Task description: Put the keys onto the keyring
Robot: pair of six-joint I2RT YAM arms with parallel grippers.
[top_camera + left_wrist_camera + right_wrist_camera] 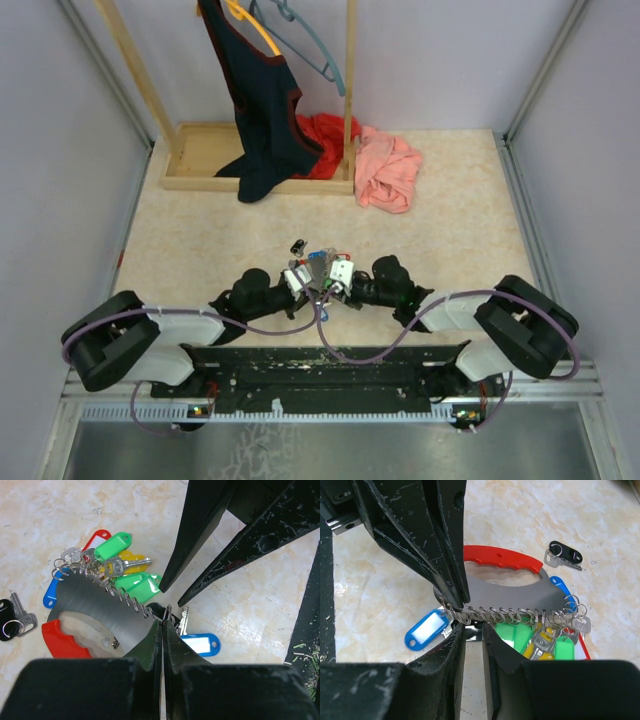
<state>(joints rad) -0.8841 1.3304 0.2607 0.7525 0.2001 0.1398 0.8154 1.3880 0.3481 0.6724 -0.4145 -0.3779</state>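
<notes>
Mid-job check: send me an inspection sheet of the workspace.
Surface: beige marbled table.
Job's things: keyring carries several tagged keys; black-tagged key lies apart; blue-tagged key at its end, attachment unclear.
Clutter: pink cloth, red cloth, dark top hanging on wooden rack.
Grippers: left gripper shut on keyring's end; right gripper slightly open around its wire.
Cables: purple cables loop along both arms.
Surroundings: grey walls.
</notes>
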